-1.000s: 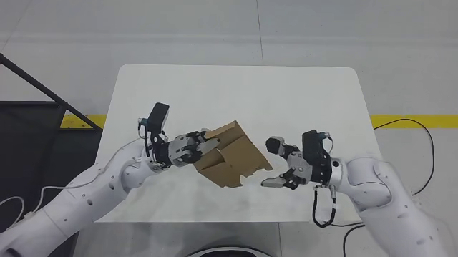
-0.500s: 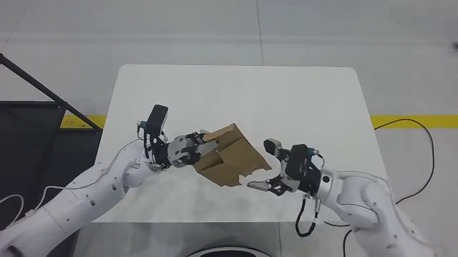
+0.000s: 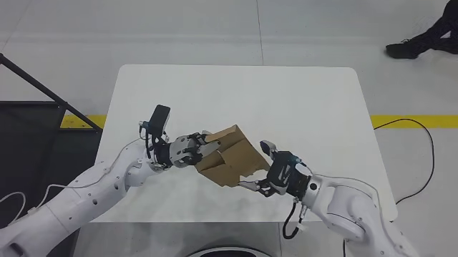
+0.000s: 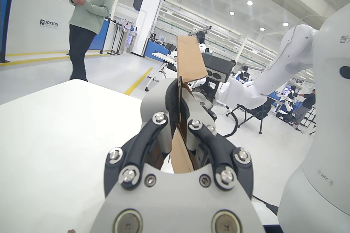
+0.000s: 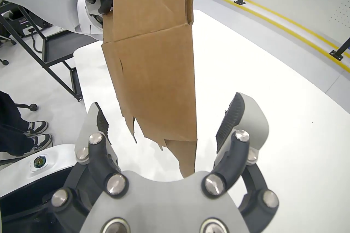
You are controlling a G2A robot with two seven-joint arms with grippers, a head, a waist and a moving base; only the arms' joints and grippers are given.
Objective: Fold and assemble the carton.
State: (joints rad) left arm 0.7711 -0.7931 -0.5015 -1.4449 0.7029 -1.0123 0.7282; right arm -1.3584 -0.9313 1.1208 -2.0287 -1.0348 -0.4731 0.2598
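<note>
Right gripper point(image 3: 256, 165) is closer than before: jaws wide open astride free end of carton point(image 3: 230, 158), gripping nothing. Left gripper point(image 3: 199, 149) pinches opposite end. You find carton lifted near front edge of desk point(image 3: 286, 99), long axis running gripper to gripper.

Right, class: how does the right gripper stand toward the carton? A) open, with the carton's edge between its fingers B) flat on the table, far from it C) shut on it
A: the right gripper has its fingers spread wide on either side of the carton, whose far end the left gripper clamps.
</note>
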